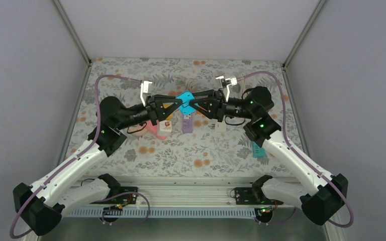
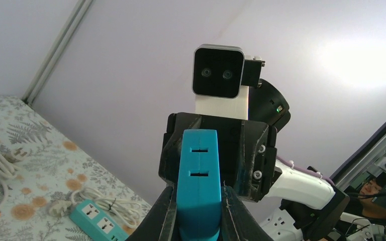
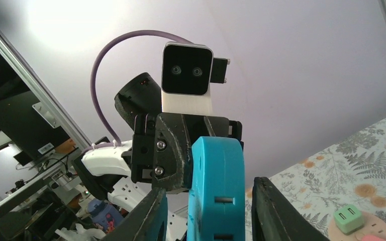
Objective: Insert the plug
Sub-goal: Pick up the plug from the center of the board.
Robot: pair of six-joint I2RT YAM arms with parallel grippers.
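A cyan socket block with two slots (image 1: 185,100) hangs in the air above the middle of the table, between both grippers. My left gripper (image 1: 180,105) is shut on it; in the left wrist view its fingers (image 2: 197,213) press both sides of the block (image 2: 198,170). My right gripper (image 1: 195,104) faces it from the other side. In the right wrist view its fingers (image 3: 208,216) straddle the block (image 3: 216,175) with a gap on each side. No plug shows in either gripper.
Pink, white (image 1: 165,125) and purple (image 1: 187,124) adapters lie on the floral cloth under the grippers. A teal power strip (image 1: 258,149) with a white cable lies right, also in the left wrist view (image 2: 98,221). A green adapter (image 3: 348,217) lies nearby.
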